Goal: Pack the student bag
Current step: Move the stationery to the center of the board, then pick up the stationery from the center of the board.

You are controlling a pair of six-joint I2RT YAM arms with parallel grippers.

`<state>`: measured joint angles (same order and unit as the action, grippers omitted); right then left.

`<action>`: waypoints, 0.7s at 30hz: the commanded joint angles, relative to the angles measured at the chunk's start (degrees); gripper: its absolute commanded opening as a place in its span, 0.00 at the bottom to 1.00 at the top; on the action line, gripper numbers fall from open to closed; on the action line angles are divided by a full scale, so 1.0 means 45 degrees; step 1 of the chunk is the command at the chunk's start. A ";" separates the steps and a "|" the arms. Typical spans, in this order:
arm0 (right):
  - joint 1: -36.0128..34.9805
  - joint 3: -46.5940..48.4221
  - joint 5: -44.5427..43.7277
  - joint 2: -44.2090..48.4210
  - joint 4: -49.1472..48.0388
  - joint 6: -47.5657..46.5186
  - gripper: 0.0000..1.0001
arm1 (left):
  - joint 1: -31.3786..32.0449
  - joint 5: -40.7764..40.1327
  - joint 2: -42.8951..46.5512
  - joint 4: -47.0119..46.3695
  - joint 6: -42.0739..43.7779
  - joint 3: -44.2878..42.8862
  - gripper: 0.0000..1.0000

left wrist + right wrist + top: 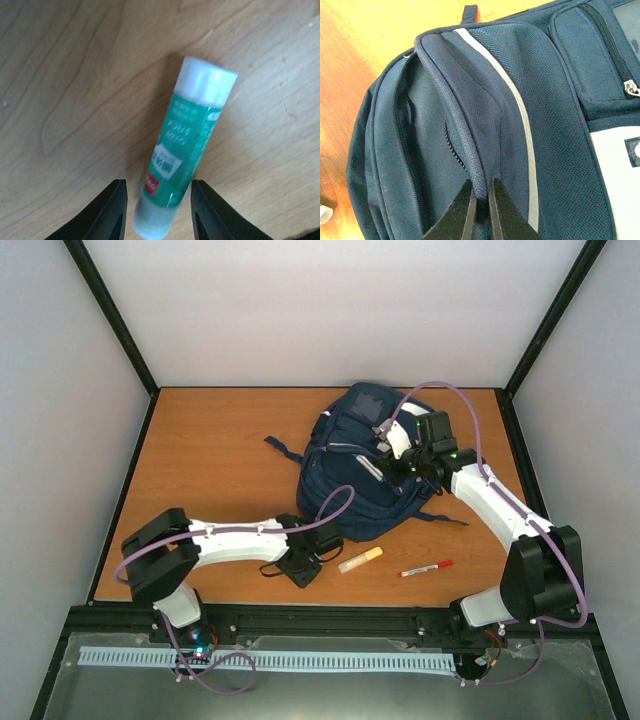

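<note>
Nearest the bases, low over the wooden table (200,470): left gripper (157,189). Stands open, black fingers (111,212) parted, gripping nothing. Frames, in the wrist view, the lower end of a green-labelled glue stick (186,155) with a whitish cap. Lies flat on the wood, tilted, cap end away from the fingers. Shows bare wood between stick and the finger at the view's left; comes right up to the other finger's edge, contact impossible to judge. From above, is hidden under that gripper.

A little further right, on the same near strip of table: red pen (426,568), lying flat, apart from stick and bag alike.

Beyond both, right of centre: student bag (350,475), navy, lying with front pockets up, dark straps (283,450) trailing onto the wood. Far larger than stick or pen. Near edge just behind the left gripper, not touching it as far as can be seen.

Farthest: right gripper (481,192), reaching over the bag's right side. Closed tight on a corded seam ridge of the bag, just beside a thin white stripe (520,115), fabric pinched between the tips. Zip pocket (585,65) and white label patch (615,170) off to the right of the pinch in the wrist view.
</note>
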<state>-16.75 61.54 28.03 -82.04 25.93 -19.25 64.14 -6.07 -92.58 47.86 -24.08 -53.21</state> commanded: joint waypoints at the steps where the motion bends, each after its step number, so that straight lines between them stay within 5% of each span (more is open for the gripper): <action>1: 0.0319 -0.0151 0.0117 0.0190 -0.0378 0.0043 0.03 | 0.0044 -0.0325 -0.0722 0.0143 0.0533 -0.0892 0.38; 13: 0.0424 -0.0140 0.0184 0.0200 -0.0373 0.0044 0.03 | 0.0044 0.0040 -0.1564 0.0320 0.1200 -0.1755 0.22; 21: 0.0452 -0.0146 0.0245 0.0220 -0.0385 0.0068 0.03 | 0.0045 0.0194 0.0259 0.0226 0.0687 -0.2092 0.15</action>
<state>-15.94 61.43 29.10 -82.04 25.93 -19.22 64.14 -5.91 -98.19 48.93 -19.53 -59.42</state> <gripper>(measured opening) 0.064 0.222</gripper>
